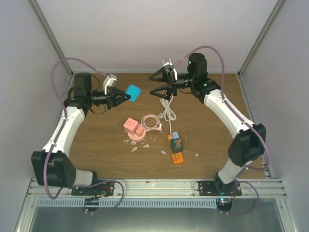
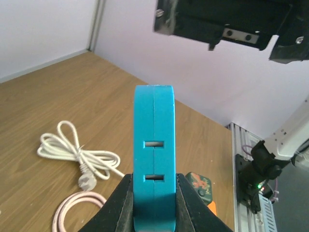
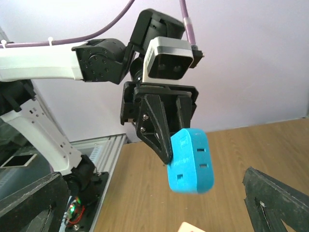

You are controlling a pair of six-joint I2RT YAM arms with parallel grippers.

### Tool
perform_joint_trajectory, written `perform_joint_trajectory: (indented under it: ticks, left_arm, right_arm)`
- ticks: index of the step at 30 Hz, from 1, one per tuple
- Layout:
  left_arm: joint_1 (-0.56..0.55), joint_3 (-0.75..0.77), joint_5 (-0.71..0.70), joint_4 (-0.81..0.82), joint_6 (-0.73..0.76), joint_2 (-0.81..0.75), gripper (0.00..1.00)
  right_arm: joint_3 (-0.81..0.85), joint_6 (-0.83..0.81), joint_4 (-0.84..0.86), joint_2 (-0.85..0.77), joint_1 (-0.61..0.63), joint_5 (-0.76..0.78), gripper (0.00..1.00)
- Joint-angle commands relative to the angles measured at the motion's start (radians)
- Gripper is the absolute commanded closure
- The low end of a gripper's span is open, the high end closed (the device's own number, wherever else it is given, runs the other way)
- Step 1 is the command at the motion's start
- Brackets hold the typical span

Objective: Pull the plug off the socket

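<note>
Littering table (image 1: 96,130): white cable (image 1: 168,112) | pink cable (image 1: 151,121) | power strip (image 1: 176,151) | socket (image 1: 133,92) aloft

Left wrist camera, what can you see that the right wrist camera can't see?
Only the left wrist view shows the coiled white cable and pink cable lying on the wood. Only the right wrist view shows the left arm and its wrist camera. Both show the blue socket adapter clamped in the left gripper, above the wooden table.

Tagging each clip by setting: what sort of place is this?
Probably a lab robot test cell: a wooden tabletop walled by plain white panels, with an aluminium rail along its near edge.
</note>
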Motion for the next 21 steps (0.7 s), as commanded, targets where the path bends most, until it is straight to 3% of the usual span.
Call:
perform_joint_trajectory:
  ticks: [1, 7, 21]
  left_arm:
    - [0.066, 0.044, 0.027, -0.032, 0.051, 0.064, 1.0]
    - [0.197, 0.164, -0.001, -0.104, 0.095, 0.23, 1.0]
    - [0.391, 0.464, -0.152, -0.106, -0.007, 0.671, 1.0]
  right_arm:
    - [0.03, -0.005, 0.006, 0.033, -0.049, 0.009, 0.0]
    - [0.046, -0.092, -0.084, 0.048, -0.088, 0.054, 0.0]
    - [0.04, -0.239, -0.242, 0.063, -0.097, 0.164, 0.0]
